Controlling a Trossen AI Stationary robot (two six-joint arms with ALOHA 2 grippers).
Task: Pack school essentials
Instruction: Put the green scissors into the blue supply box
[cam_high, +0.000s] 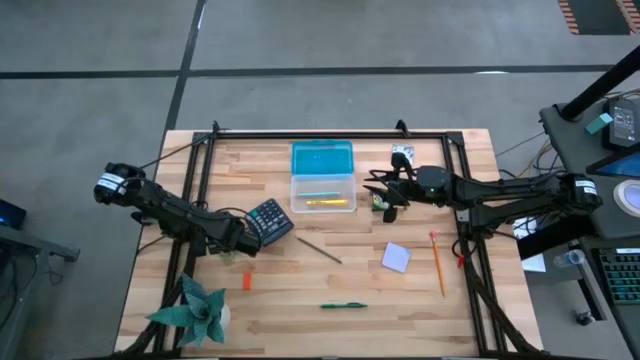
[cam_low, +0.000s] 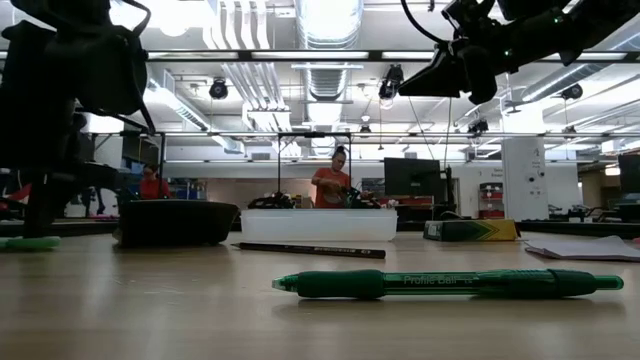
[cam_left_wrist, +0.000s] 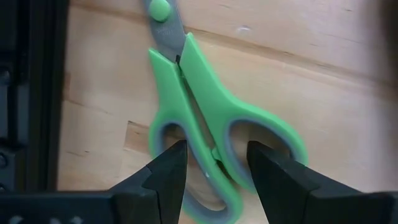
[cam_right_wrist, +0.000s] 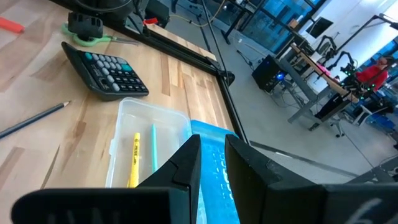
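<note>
Packing partly done
A yellow pencil (cam_high: 326, 203) is boxed; scissors (cam_left_wrist: 205, 124) sit between the left gripper's (cam_left_wrist: 214, 163) parted jaws; right jaws narrow, empty.

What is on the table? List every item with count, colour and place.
box: one, clear, teal lid open, far middle
pencil: one, yellow, in box
teal pen: one, in box
calculator: one, dark, left of box
dark pencil: one, centre
note pad: one, lavender, right of centre
orange pencil: one, right
green pen: one, near edge
eraser: one, orange, left
scissors: one, green, under left gripper
plant: one, green, near-left corner
left gripper: open, over scissors
right gripper: narrowly open, empty, beside box
</note>
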